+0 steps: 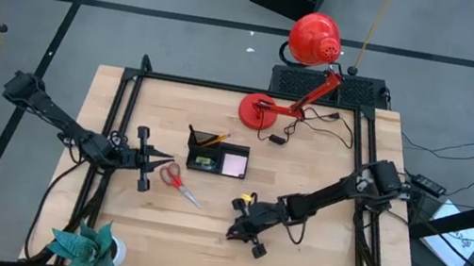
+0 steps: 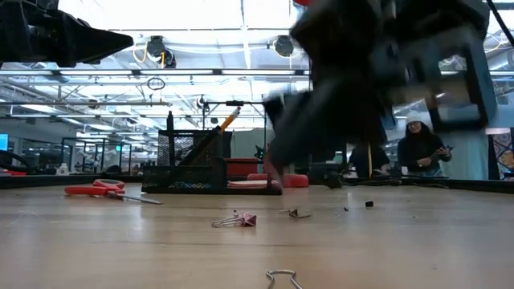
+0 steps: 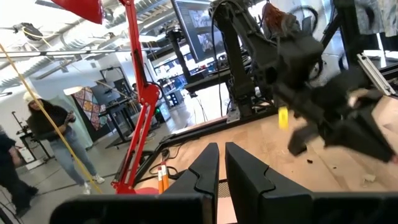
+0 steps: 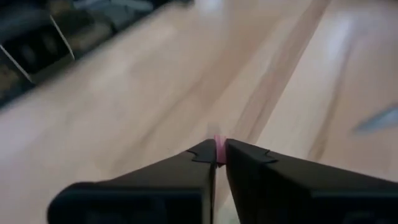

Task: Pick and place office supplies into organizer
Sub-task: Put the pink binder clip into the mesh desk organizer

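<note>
Pens sit in the organizer (image 1: 216, 159); scissors (image 1: 174, 179) and clips remain on the table (image 1: 314, 250); my right claw (image 4: 219, 155) pinches something small and pink

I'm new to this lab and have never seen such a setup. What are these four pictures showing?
Two robot arms work at a wooden table. One picture looks down from above, one looks level across the tabletop, and two come from cameras on the arms' wrists. On the table are a black organizer, red-handled scissors, a red lamp and a plant. The right claw is shut on a small pink piece. The left claw waits near the scissors, shut and empty.
</note>
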You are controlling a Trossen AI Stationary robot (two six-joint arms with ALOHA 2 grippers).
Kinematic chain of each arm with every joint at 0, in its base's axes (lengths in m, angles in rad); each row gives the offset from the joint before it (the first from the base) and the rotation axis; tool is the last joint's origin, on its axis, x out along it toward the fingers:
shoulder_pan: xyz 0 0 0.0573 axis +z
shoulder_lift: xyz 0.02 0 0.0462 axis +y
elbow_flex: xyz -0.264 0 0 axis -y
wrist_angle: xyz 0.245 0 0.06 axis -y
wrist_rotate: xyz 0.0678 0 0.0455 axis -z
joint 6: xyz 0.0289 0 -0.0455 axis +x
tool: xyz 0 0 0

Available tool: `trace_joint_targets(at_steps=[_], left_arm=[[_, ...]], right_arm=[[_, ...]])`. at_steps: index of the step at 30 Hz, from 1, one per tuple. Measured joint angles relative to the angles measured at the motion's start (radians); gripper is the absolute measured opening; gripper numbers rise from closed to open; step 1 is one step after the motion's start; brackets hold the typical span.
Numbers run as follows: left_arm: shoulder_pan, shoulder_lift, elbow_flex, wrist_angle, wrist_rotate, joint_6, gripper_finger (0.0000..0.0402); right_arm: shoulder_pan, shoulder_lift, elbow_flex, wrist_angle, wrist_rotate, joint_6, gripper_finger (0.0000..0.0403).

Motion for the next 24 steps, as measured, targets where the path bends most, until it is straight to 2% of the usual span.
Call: trace_joint_targets(at_steps=[4,9,16,24], left_arm=[[0.0,0.0,0.0,0.0,0.0,0.0,0.0035],[0.0,0.0,0.0,0.0,0.0,0.0,0.0035],[0.0,0.0,0.0,0.001,0.0,0.008,0.0035],[0.0,0.0,0.0,0.001,0.0,0.025,0.0035]], right_arm=[[-0.011,-0.077,0.0,0.002,0.0,-0.025,0.0007],[-0.044,-0.132,0.002,0.019,0.003,-0.051,0.0023],[-0.116,-0.122,0.002,0.133,0.08,-0.066,0.0018],[-0.237,-0.072,0.052,0.158,0.076,-0.044,0.0022]])
